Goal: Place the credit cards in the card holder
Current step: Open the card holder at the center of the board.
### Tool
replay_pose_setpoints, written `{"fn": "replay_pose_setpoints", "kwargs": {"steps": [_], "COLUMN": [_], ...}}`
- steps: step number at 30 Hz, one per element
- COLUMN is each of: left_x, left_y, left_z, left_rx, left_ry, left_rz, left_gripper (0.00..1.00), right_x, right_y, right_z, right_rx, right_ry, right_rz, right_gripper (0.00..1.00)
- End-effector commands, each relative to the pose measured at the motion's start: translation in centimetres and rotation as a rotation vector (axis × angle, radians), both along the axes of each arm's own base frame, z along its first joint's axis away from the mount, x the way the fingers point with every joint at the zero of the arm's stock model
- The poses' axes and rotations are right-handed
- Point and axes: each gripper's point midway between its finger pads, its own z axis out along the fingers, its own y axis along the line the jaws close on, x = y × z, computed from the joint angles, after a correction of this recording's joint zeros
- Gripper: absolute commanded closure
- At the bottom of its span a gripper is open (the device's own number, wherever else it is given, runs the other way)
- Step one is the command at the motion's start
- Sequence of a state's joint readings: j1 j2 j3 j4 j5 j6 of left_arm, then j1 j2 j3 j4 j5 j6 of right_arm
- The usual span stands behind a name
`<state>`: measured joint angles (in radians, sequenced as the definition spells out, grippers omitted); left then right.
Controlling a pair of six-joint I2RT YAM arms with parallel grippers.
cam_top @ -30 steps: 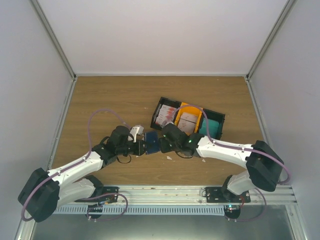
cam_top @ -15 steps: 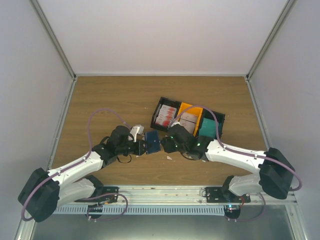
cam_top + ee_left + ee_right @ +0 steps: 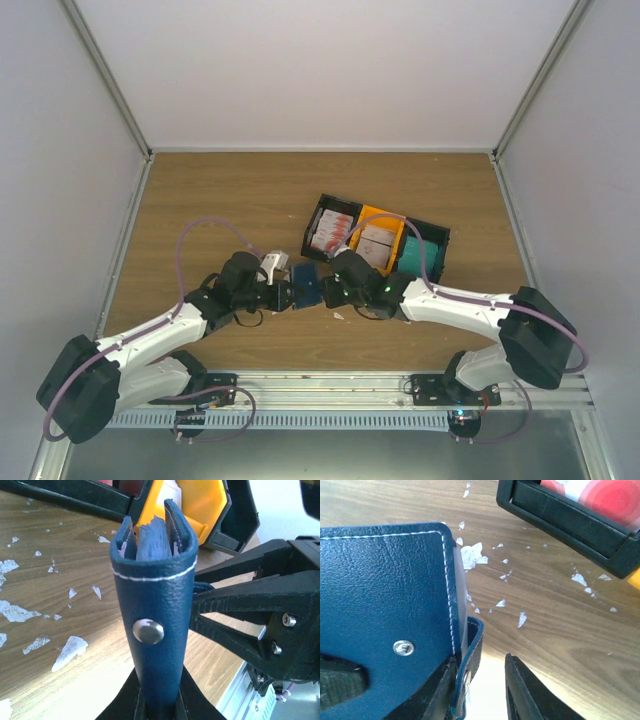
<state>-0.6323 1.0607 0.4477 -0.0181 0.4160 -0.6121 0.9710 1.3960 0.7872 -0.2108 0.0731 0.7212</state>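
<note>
**Card holder** (image 3: 305,283), dark navy, held between the two arms near the middle of the desk (image 3: 220,200), just in front of the tray boxes (image 3: 308,232). **Left gripper** (image 3: 157,702): jaws closed tight on one end of the holder, whose leaves gape slightly at the far end. **Right gripper** (image 3: 480,680): jaws partly open, straddling a loose leaf of the holder without pinching it; a gap shows beside the outer finger. **Credit cards** (image 3: 335,232), red-and-white, lie in the black and orange tray boxes. White worn patches dot the desk.
</note>
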Motion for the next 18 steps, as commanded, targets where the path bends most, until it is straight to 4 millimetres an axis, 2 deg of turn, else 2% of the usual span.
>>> {"fn": "replay_pose_setpoints", "kwargs": {"steps": [1, 5, 7, 9, 12, 14, 18], "left_x": [-0.4, -0.7, -0.6, -0.4, -0.2, 0.0, 0.8], "left_y": [-0.6, -0.3, 0.0, 0.4, 0.9, 1.3, 3.6], "left_z": [0.4, -0.3, -0.5, -0.8, -1.4, -1.9, -3.9], "left_rx": [-0.059, -0.056, -0.044, -0.031, -0.010, 0.013, 0.131], "left_ry": [-0.006, 0.020, 0.023, 0.023, 0.028, 0.037, 0.063], "left_rz": [-0.028, -0.019, 0.001, 0.026, 0.059, 0.080, 0.203], "left_gripper": [1.00, 1.00, 0.98, 0.80, 0.73, 0.56, 0.33], "right_x": [1.6, 1.7, 1.3, 1.0, 0.3, -0.2, -0.8], "right_y": [0.0, 1.1, 1.1, 0.7, 0.3, 0.2, 0.0], "right_z": [0.8, 1.5, 1.5, 1.4, 1.5, 1.4, 1.0], "right_rx": [-0.003, 0.033, 0.044, 0.035, 0.039, 0.048, 0.031], "right_ry": [-0.077, -0.087, -0.072, -0.054, -0.027, 0.004, 0.055], "right_rz": [-0.041, 0.000, 0.014, 0.014, 0.027, 0.040, 0.045], "right_gripper": [0.79, 0.99, 0.99, 0.99, 1.00, 1.00, 1.00]}}
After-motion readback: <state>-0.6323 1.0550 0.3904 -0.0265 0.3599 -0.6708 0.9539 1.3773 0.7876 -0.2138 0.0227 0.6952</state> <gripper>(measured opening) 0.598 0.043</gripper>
